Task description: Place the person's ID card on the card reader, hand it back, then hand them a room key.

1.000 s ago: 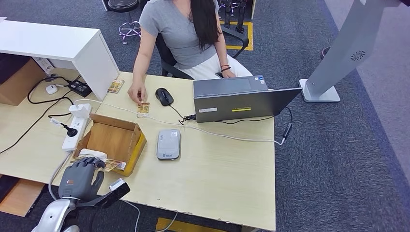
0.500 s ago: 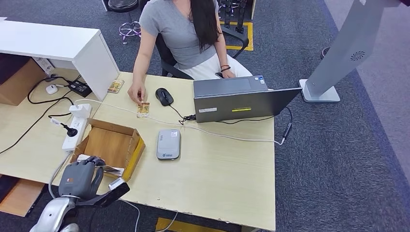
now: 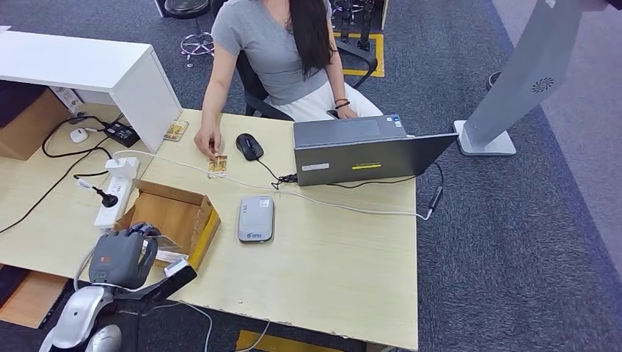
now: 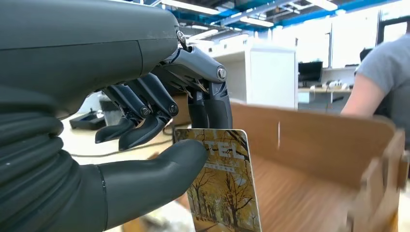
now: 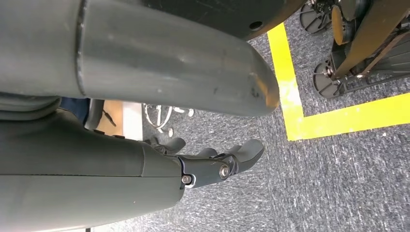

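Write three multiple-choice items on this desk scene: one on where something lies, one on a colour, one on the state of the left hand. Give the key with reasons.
1. Where does the card reader lie?
A. Inside the cardboard box
B. On the desk between the cardboard box and the laptop
C. On the floor

2. What colour is the computer mouse?
A. Black
B. White
C. Red

3. What is the left hand doing?
A. Resting flat on the laptop
B. Hanging with nothing in it
C. Pinching a room key card between thumb and fingers

Key: 1 B, the head view shows it on bare desk right of the box. 2 A, it is dark beside the person's hand. 3 C, the left wrist view shows the card held at the box.
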`<state>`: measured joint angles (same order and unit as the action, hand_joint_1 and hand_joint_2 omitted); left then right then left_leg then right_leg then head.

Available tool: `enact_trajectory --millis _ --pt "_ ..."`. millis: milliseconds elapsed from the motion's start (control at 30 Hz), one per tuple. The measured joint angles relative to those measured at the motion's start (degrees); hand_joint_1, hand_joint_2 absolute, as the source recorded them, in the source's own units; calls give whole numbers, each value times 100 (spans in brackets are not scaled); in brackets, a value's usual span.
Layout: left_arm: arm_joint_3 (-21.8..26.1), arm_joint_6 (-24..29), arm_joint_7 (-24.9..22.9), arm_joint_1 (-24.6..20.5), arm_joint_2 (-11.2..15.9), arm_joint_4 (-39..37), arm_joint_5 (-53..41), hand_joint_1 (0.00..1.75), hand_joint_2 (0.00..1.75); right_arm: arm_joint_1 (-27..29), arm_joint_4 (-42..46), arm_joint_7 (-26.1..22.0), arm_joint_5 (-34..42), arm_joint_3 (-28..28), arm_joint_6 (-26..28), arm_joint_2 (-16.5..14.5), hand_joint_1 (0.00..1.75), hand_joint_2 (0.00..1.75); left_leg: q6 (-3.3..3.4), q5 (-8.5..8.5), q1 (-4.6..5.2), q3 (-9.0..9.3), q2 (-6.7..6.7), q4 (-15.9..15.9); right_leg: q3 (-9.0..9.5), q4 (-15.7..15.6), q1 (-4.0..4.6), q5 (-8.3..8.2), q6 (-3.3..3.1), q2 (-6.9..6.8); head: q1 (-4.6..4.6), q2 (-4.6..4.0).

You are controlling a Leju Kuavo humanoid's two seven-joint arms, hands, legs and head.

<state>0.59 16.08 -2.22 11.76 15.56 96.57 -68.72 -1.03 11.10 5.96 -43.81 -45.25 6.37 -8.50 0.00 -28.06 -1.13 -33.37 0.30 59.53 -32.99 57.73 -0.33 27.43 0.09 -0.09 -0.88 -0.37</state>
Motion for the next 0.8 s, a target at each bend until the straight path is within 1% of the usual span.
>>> enact_trajectory --millis 167,367,467,733,800 --pt "-1 -19 68 -403 131 81 86 175 175 -12 0 -22 -26 -6 -37 1 0 0 -3 4 0 1 1 0 0 1 0 -3 1 1 1 0" --pt "-7 -16 110 -619 185 131 100 175 175 -23 0 -24 -54 -11 -57 0 0 0 -3 4 0 2 1 2 -2 1 0 -4 1 3 1 0" --pt "-34 -7 124 -846 220 135 148 175 175 -37 0 -24 -104 -12 -79 1 0 0 -3 4 0 2 1 2 -2 1 0 -4 1 2 0 0" --pt "-230 -226 50 -1820 359 49 339 175 175 -67 0 -28 -244 -12 -132 2 0 0 -1 14 0 3 3 4 -7 2 1 -12 -4 4 -1 0" --pt "-310 -414 -60 -2259 401 -147 409 175 175 -76 0 -43 -315 -12 -170 2 0 0 0 25 -1 -7 -10 6 -12 2 2 -15 -3 -10 -1 0"
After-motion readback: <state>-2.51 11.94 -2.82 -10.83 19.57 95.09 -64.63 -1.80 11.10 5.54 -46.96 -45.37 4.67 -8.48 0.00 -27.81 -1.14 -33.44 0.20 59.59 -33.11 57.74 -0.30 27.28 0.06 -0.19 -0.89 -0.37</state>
